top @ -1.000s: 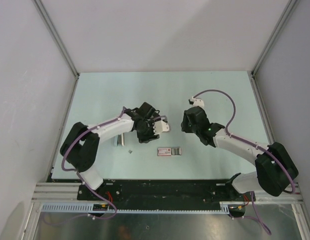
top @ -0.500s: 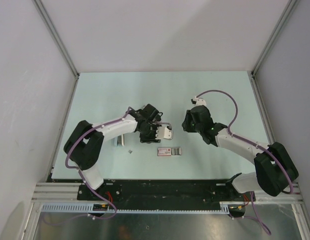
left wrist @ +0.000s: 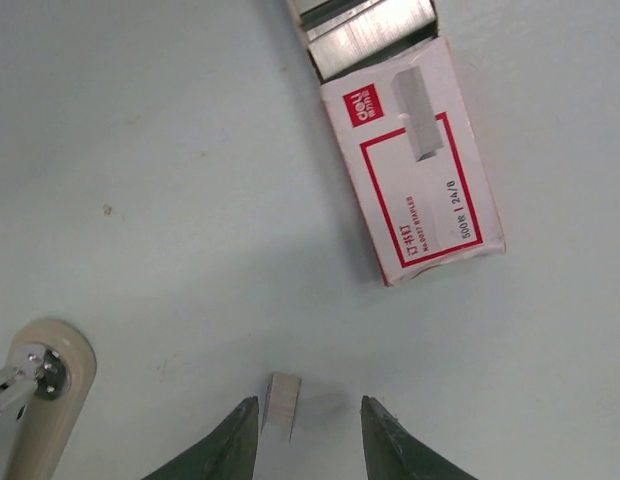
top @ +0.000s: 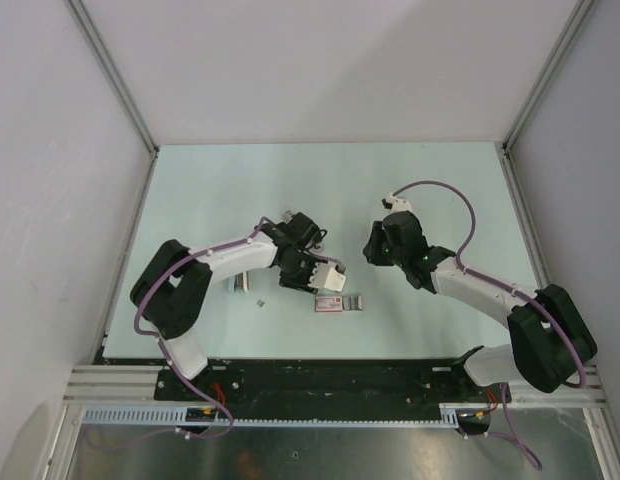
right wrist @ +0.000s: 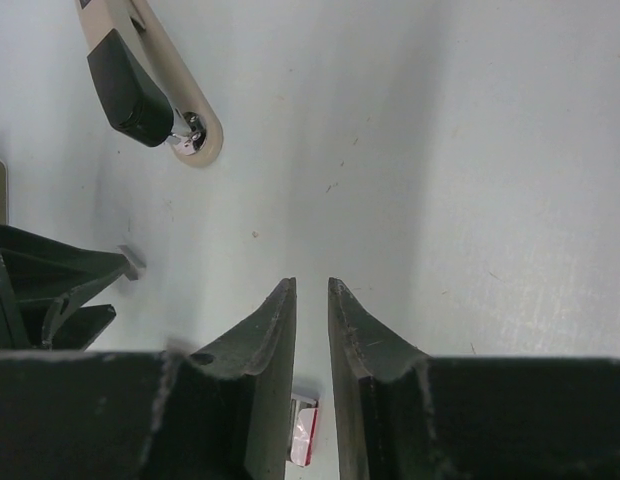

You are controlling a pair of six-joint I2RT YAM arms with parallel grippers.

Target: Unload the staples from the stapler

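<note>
In the left wrist view a short silvery block of staples (left wrist: pixel 282 405) lies on the table between the tips of my left gripper (left wrist: pixel 310 402), nearer the left finger. The jaws stand apart on either side of it, touching nothing. The stapler's (left wrist: pixel 35 390) rounded beige end shows at the lower left. In the right wrist view the stapler (right wrist: pixel 140 85), black top over beige base, lies at the upper left, with the staples (right wrist: pixel 130 262) below it. My right gripper (right wrist: pixel 311 283) hangs over bare table with a narrow empty gap. In the top view the left gripper (top: pixel 312 278) and right gripper (top: pixel 373 250) face each other.
A pink-and-white staple box (left wrist: pixel 420 180) lies just beyond the left gripper, its grey tray (left wrist: pixel 365 30) pulled out at the far end; it also shows as the box (top: pixel 332 302). A tiny grey bit (top: pixel 260 300) and a short pale piece (top: pixel 237 284) lie under the left forearm.
My left gripper has moved toward the near right, closer to the staple box. The right arm has hardly moved.
</note>
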